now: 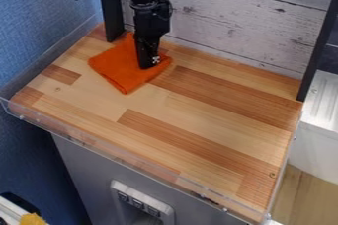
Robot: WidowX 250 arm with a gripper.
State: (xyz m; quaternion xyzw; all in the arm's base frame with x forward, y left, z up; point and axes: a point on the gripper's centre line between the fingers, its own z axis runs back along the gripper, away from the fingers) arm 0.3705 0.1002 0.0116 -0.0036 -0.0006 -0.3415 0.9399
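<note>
One orange cloth [119,67] is seen lying on the wooden tabletop [198,113], in its far left part, near the foot of the left black post [112,14]. It is spread as a rough, flat diamond: one corner is pointed towards the whitish plank wall [237,21], one towards the front edge, and one to each side. Its length and breadth look nearly equal, so no clear long axis can be made out. The one black gripper [147,65] is held nearly upright over the cloth, with its lower end seen against the middle of it; whether the cloth is gripped cannot be told, but the jaws are set narrow. Two black posts are counted, the right one [320,39] being stood by the right rear corner of the tabletop. One clear rim [99,146] is run along the front edge, and below it one pale panel [142,203] with three dark square sockets or switches is set in the grey front. Small white marks are borne by the gripper near its lower end, too small to be read.
</note>
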